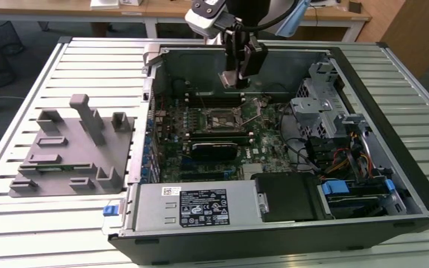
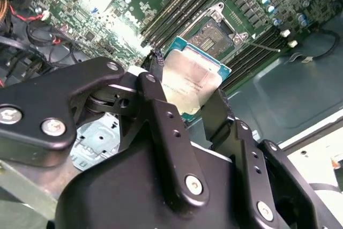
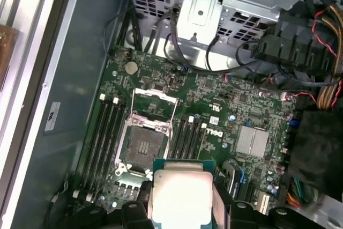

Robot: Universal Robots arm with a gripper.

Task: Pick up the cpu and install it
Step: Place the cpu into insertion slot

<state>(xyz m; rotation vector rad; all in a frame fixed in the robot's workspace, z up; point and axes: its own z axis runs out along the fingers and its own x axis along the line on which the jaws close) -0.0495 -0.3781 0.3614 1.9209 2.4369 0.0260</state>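
**cpu** (image 2: 193,81) (image 3: 179,197): 1 small flat square chip with a shiny silver-grey metal top plate and a thin pale teal-green rim.
- State: lifted clear and not seated, gripped on 2 opposite edges by the gripper (image 2: 185,87).
- Pose: metal plate facing up toward both wrist views.
- Location: in the air inside the case, above the board and near the empty socket (image 3: 143,146), apart from it.
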